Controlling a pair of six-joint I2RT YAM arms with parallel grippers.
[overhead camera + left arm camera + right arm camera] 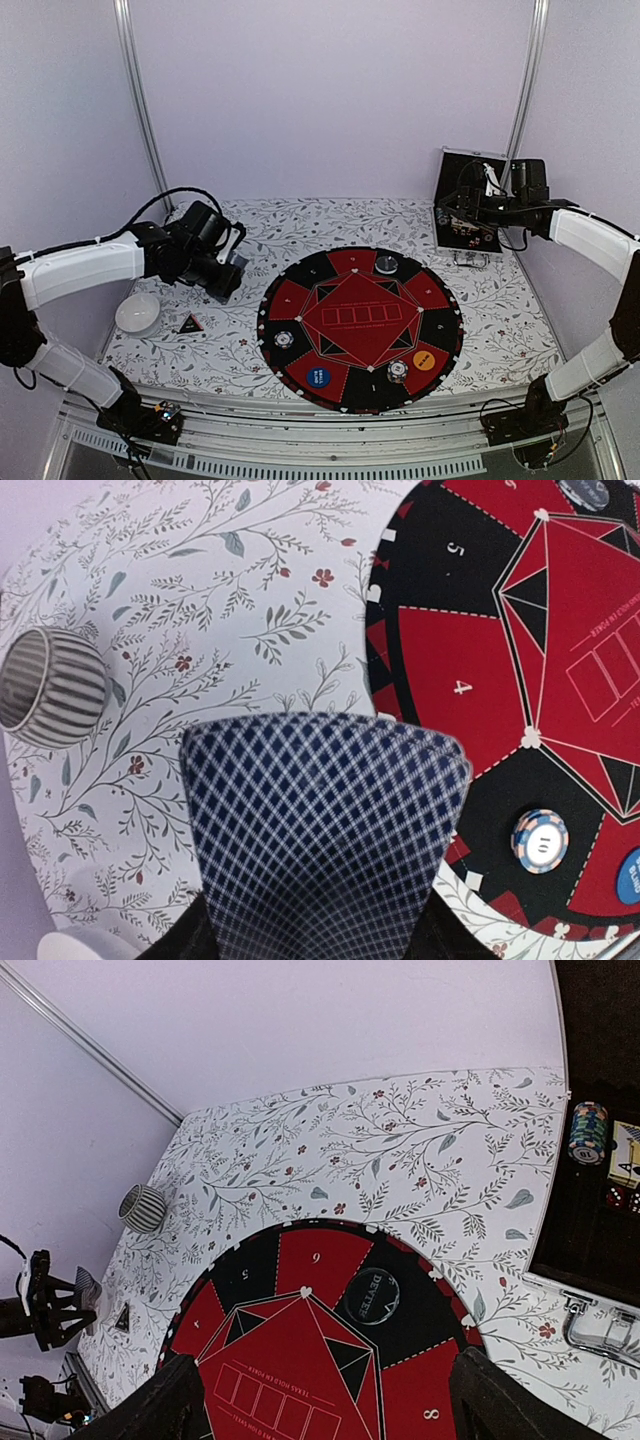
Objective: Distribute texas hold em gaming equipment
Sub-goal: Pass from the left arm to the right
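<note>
My left gripper [228,275] hovers over the floral cloth left of the round red-and-black poker mat [440,325]. It is shut on a small stack of playing cards [320,830], whose blue diamond-patterned backs face the wrist camera and hide the fingers. On the mat lie two striped poker chips [284,339] [398,370], a blue marker disc [317,377], an orange marker disc [424,360] and a clear dealer button [372,1295]. My right gripper [330,1410] hangs open and empty in front of the black case [455,225], above the mat's far right edge.
The ribbed grey cup [50,687] stands on the cloth at the left, and a small black triangular piece [190,324] lies beside the white bowl. The open case [560,1250] holds a stack of chips [588,1132] and dice. Walls and frame posts close in the table.
</note>
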